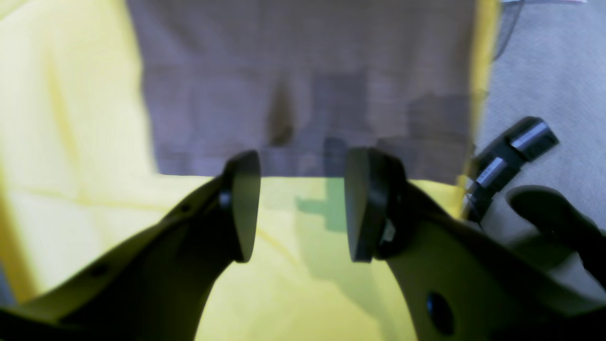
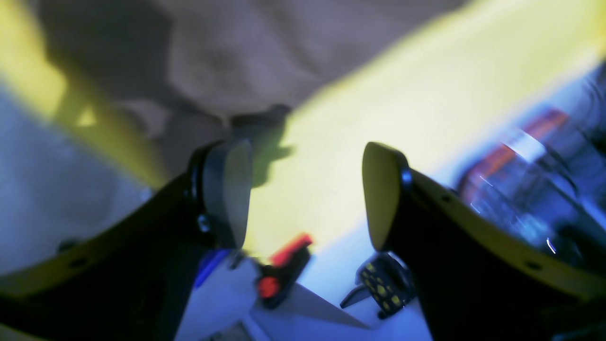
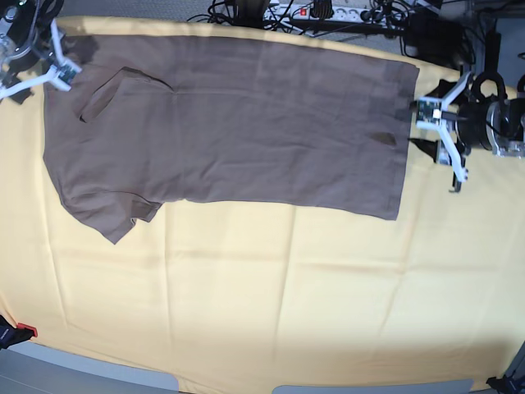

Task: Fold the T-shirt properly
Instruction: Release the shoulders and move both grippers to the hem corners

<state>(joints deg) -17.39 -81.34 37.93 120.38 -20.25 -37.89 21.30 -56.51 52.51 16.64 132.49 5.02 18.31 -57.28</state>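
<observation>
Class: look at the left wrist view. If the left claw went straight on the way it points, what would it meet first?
Most likely the T-shirt's near edge; the open left claw now hangs above the yellow cloth, though depth is unclear.

Left gripper (image 3: 444,131) is sitting at 3 o'clock in the base view, jaws parted, nothing between the pads (image 1: 246,203). Right gripper (image 3: 39,70) is sitting at 10 o'clock, jaws likewise spread and empty.

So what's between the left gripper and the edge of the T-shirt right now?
Only bare yellow cloth. In the left wrist view, the open left gripper sits just short of the T-shirt hem, nothing in the gap.
</observation>
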